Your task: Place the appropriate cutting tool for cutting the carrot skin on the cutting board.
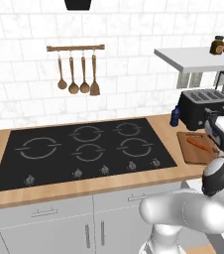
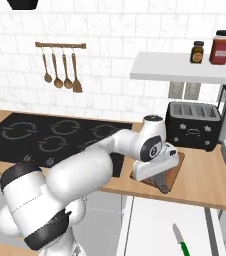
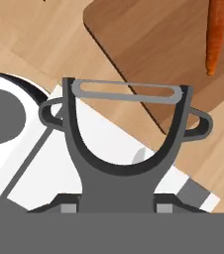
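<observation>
Peeler [image 3: 126, 149] sits upright between the fingertips of the gripper [image 3: 116, 206], its forked head and pale blade toward the top of the hand view; the jaws are closed on its handle. Beyond the head lies a corner of the board [image 3: 153, 44] on the wooden counter [image 3: 29, 39], with the carrot [image 3: 215, 34] on the board, apart from the peeler. From the right base view the hand [image 2: 155, 165] hangs low over the near edge of the board [image 2: 177, 165], in front of the toaster [image 2: 192, 125]. The left base view shows the carrot [image 1: 199, 144] lying aslant on the board [image 1: 193, 151], right of the cooktop [image 1: 84, 149]. A green-handled knife [image 2: 181, 241] lies lower down, well apart.
</observation>
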